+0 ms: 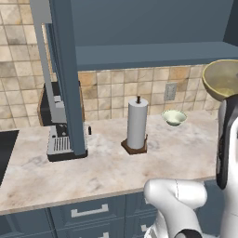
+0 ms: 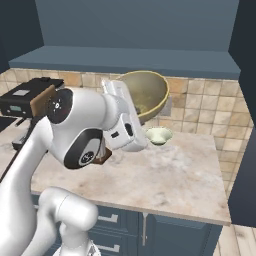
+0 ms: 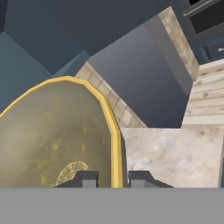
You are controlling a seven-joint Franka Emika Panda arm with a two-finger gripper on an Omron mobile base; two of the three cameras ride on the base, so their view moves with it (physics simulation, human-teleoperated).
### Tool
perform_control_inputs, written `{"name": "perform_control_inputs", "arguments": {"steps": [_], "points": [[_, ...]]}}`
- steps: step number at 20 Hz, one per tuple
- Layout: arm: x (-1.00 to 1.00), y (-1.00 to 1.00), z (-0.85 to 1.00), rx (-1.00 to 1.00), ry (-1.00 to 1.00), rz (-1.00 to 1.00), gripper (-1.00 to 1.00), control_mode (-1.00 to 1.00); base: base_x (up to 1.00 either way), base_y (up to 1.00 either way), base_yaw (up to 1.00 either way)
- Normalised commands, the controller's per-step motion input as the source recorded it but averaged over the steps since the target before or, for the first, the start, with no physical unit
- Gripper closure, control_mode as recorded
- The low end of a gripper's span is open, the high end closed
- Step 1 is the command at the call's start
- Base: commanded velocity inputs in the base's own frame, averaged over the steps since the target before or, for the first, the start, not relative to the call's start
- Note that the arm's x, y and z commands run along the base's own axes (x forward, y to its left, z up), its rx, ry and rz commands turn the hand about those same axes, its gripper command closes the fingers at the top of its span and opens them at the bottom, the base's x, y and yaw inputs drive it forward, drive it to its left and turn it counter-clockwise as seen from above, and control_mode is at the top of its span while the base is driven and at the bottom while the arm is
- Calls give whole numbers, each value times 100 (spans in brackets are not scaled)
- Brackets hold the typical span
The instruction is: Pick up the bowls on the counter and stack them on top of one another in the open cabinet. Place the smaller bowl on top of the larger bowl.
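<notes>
Tan larger bowl (image 2: 145, 95) raised, smaller bowl (image 1: 175, 117) below

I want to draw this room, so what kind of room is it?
It looks like a kitchen. There is a stone counter with drawers below, a tiled wall, a paper towel roll, a coffee machine and a wall cabinet. The gripper holds up a big yellow bowl.
</notes>
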Motion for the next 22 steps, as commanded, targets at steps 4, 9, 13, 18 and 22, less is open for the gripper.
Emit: {"name": "perform_control_inputs", "arguments": {"steps": [4, 9, 13, 18, 22], "points": [[-4, 15, 52, -6, -8, 0, 100, -100, 0, 0, 0], [17, 22, 39, -2, -5, 0, 100, -100, 0, 0, 0], [25, 21, 40, 0, -4, 0, 100, -100, 0, 0, 0], [27, 22, 36, 0, -3, 0, 100, -100, 0, 0, 0], [32, 19, 23, 1, 0, 0, 100, -100, 0, 0, 0]]}}
